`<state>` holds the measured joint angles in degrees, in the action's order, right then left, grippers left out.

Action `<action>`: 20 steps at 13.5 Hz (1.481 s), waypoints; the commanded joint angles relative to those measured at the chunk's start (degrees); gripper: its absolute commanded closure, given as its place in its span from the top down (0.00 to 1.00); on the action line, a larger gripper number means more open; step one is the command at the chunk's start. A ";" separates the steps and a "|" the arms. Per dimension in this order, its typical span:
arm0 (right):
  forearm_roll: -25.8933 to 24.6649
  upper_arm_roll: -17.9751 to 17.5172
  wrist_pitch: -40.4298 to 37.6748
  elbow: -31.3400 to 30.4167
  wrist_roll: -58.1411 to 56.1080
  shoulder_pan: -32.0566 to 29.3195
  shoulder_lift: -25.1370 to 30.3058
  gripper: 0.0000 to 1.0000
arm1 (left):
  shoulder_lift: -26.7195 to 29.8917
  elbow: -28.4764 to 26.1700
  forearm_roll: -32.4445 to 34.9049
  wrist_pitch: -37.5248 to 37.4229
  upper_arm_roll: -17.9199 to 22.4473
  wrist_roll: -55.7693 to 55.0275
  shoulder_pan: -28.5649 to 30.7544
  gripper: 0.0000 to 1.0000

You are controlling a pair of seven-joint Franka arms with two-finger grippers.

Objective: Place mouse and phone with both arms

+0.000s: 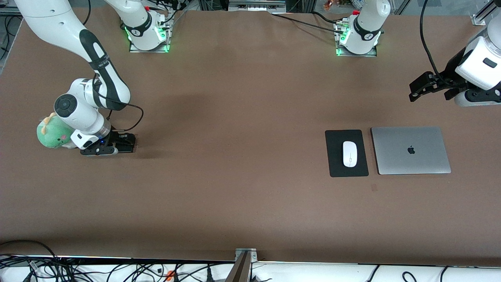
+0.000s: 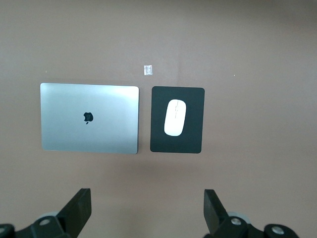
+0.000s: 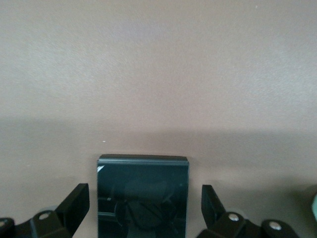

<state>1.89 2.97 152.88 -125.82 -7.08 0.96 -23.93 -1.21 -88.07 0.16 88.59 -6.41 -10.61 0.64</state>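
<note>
The black phone (image 3: pixel 142 196) lies flat on the brown table, between the fingers of my right gripper (image 3: pixel 144 198). The fingers are open, with a gap on each side of the phone. In the front view the right gripper (image 1: pixel 117 144) is low over the table at the right arm's end and covers most of the phone. The white mouse (image 1: pixel 349 154) (image 2: pixel 175 117) rests on a black mat (image 1: pixel 336 166) toward the left arm's end. My left gripper (image 1: pixel 420 88) (image 2: pixel 147 201) hangs open and empty, high over the table near that end.
A shut silver laptop (image 1: pixel 410 150) (image 2: pixel 89 117) lies beside the mat (image 2: pixel 158 141). A green plush toy (image 1: pixel 53 133) sits against the right arm's wrist. A small white tag (image 2: pixel 147 70) lies on the table near the mat.
</note>
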 commanded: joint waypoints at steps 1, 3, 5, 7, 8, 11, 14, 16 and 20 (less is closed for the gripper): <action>0.31 -0.77 -10.03 2.59 -0.22 -0.69 5.81 1.00 | -0.19 1.41 -0.77 -1.40 0.35 -0.20 -0.29 1.00; 0.31 -1.04 -13.91 3.21 -0.13 -0.60 10.72 1.00 | -0.19 1.41 -0.77 -1.40 0.35 -0.20 -0.29 1.00; 0.31 -1.13 -17.78 3.74 -0.13 -0.52 15.47 1.00 | -0.19 1.41 -0.77 -1.40 0.35 -0.20 -0.29 1.00; 0.31 -1.13 -24.09 6.80 -0.13 -0.52 18.12 1.00 | -0.19 1.41 -0.77 -1.40 0.35 -0.20 -0.29 1.00; 0.39 -1.04 -29.35 9.17 0.13 -0.52 19.35 1.00 | -0.19 1.41 -0.77 -1.40 0.35 -0.20 -0.29 1.00; 0.39 -0.95 -42.63 16.64 2.24 -0.52 22.34 1.00 | -0.19 1.41 -0.77 -1.40 0.35 -0.20 -0.29 1.00; -0.31 -0.95 -49.69 19.47 1.80 -0.43 28.66 1.00 | -0.19 1.41 -0.77 -1.40 0.35 -0.20 -0.29 1.00; -0.31 -0.78 -51.80 19.56 2.15 -0.52 31.74 1.00 | -0.19 1.41 -0.77 -1.40 0.35 -0.20 -0.29 1.00; -0.75 0.10 -54.44 22.44 1.98 -0.52 32.73 1.00 | -0.19 1.41 -0.77 -1.40 0.35 -0.20 -0.29 1.00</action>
<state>1.85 2.87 100.26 -105.59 -5.53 0.90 9.21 -1.21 -88.07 0.16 88.55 -6.41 -10.62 0.64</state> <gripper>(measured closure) 0.000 0.000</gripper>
